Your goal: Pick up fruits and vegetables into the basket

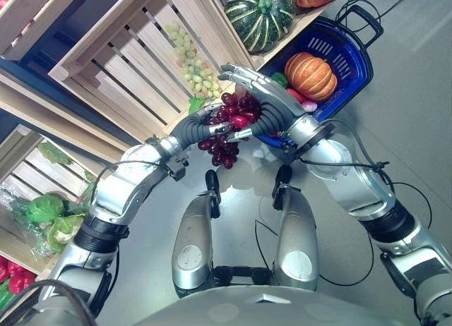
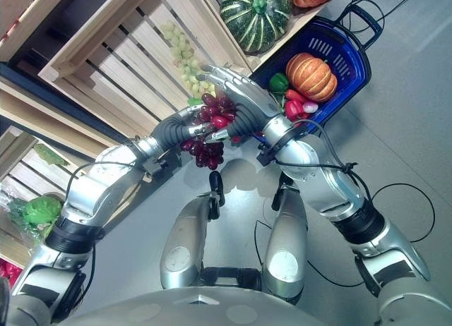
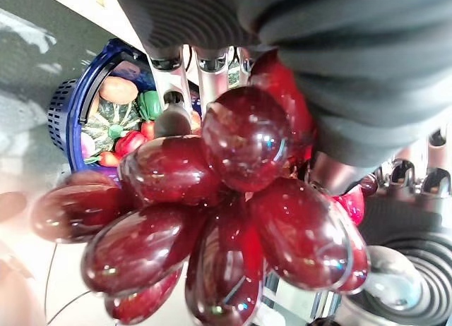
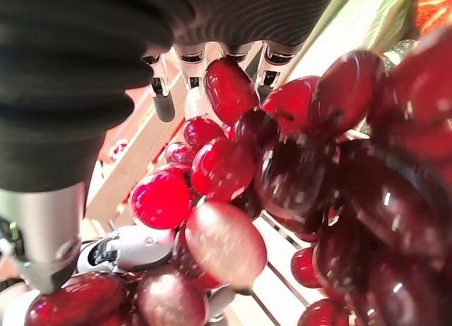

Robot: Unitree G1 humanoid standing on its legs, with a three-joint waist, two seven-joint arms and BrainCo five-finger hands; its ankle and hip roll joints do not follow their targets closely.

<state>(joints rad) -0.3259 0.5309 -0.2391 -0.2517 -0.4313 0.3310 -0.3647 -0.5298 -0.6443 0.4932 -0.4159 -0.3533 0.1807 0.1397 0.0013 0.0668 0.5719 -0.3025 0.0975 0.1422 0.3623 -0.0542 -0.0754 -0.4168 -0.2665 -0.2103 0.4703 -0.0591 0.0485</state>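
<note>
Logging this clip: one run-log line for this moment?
red grapes | held by left hand and right hand | beside blue basket | not yet in

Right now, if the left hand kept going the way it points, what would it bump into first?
Probably the blue basket: the left hand, holding red grapes, points toward it, though the right hand is close too.

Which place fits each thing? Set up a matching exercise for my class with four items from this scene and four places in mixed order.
1 red grapes
2 green grapes
3 orange pumpkin
4 striped green squash

a in the blue basket
b held between both hands
c in the slatted wooden crate
d on the shelf above the basket

Pairs: 1-b, 2-c, 3-a, 4-d
</note>
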